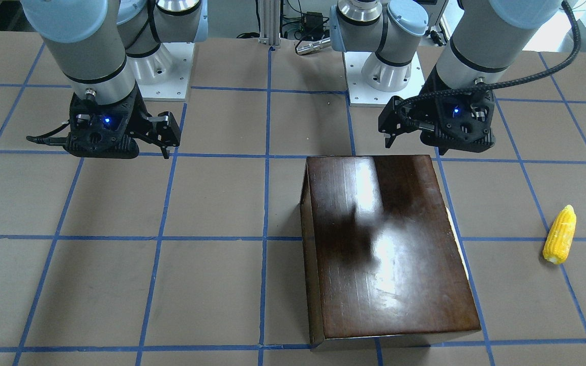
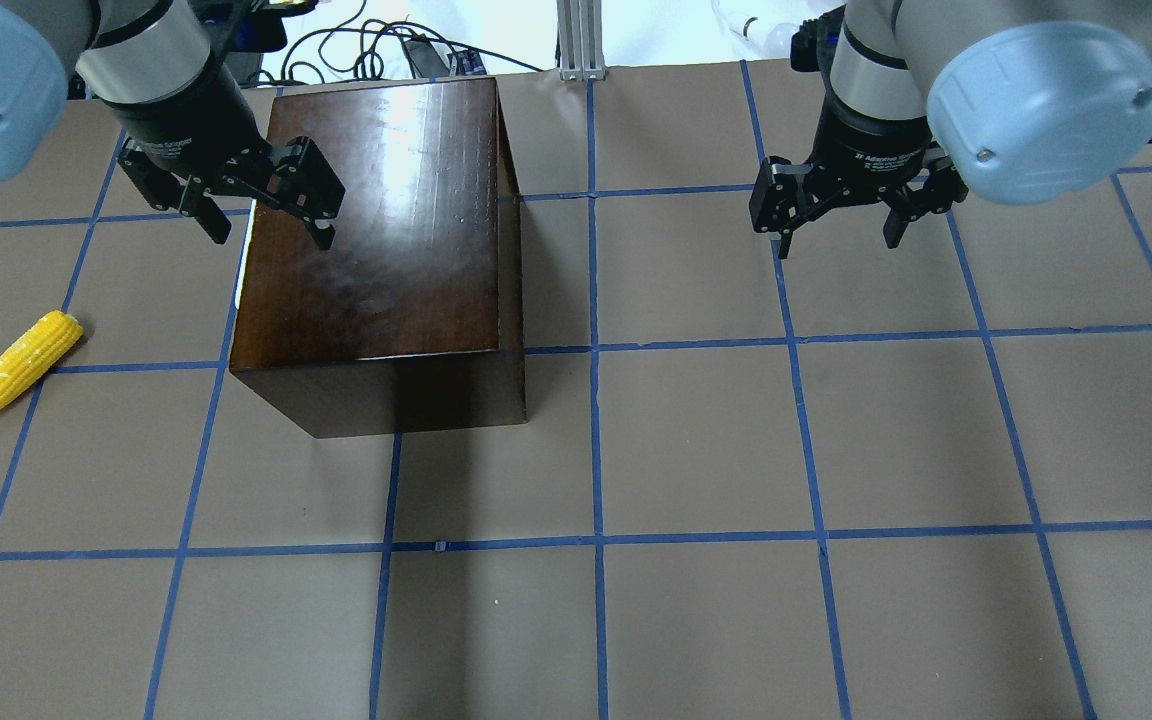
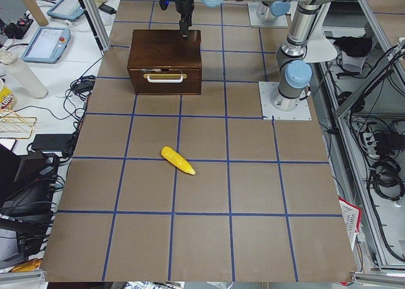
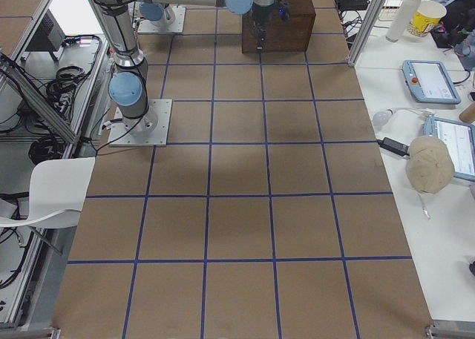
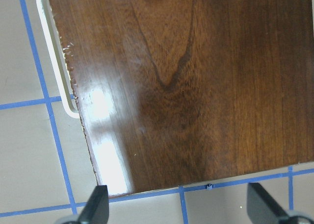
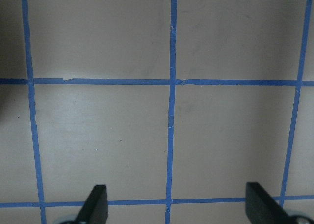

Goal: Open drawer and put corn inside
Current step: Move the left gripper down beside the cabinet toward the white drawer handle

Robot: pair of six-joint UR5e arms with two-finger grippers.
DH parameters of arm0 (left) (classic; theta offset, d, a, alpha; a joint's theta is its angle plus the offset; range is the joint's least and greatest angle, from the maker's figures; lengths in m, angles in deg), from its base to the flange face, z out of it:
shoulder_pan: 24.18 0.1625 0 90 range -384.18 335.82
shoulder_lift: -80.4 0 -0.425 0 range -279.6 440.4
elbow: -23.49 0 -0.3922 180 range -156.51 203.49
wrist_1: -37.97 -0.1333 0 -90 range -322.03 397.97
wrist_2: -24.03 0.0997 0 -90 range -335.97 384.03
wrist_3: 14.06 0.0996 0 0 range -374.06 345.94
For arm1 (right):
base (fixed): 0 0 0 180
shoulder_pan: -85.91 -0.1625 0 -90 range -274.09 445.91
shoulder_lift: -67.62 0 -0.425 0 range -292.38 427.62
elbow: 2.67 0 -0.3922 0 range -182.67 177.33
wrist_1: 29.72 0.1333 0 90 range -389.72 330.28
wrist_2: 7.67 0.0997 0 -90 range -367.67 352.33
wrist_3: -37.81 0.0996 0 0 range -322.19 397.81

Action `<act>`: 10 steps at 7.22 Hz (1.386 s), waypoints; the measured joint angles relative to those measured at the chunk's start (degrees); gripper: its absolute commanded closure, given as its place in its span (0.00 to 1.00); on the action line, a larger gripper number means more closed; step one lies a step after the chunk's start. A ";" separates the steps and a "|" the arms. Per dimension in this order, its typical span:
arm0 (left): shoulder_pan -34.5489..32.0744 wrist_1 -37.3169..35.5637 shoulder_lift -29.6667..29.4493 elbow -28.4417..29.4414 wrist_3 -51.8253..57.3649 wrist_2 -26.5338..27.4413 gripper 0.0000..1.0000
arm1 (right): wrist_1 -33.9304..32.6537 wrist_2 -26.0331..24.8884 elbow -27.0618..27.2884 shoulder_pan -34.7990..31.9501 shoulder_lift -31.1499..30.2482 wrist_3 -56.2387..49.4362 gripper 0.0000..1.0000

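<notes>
The glossy dark-brown box (image 2: 376, 230) stands left of the table's middle. Its drawer (image 3: 166, 80) is shut, with the front panel and pale handle (image 5: 54, 62) facing the robot's left. The yellow corn (image 2: 18, 368) lies flat on the table to the left of the box, apart from it; it also shows in the front view (image 1: 560, 235). My left gripper (image 2: 264, 215) is open and empty, hovering above the box top near the drawer-side edge (image 5: 179, 207). My right gripper (image 2: 836, 220) is open and empty above bare table on the right (image 6: 176, 207).
The table (image 2: 696, 450) is covered in brown paper with a blue tape grid. The arm bases (image 1: 374, 71) stand at the robot's side. A bench with tablets (image 4: 430, 79) and cables lines the table's side opposite the robot.
</notes>
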 measured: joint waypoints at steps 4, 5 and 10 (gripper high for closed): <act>1.16 -0.12 -0.09 0.60 0.13 -0.06 0.00 | -0.03 0.00 0.00 0.00 0.01 0.00 0.00; 2.61 -0.11 -0.03 0.82 0.15 -0.07 0.00 | -0.04 0.00 0.00 0.00 -0.01 0.00 0.00; 17.50 0.26 -1.90 2.51 5.14 -5.46 0.00 | -0.05 -0.08 0.00 0.00 -0.01 0.00 0.00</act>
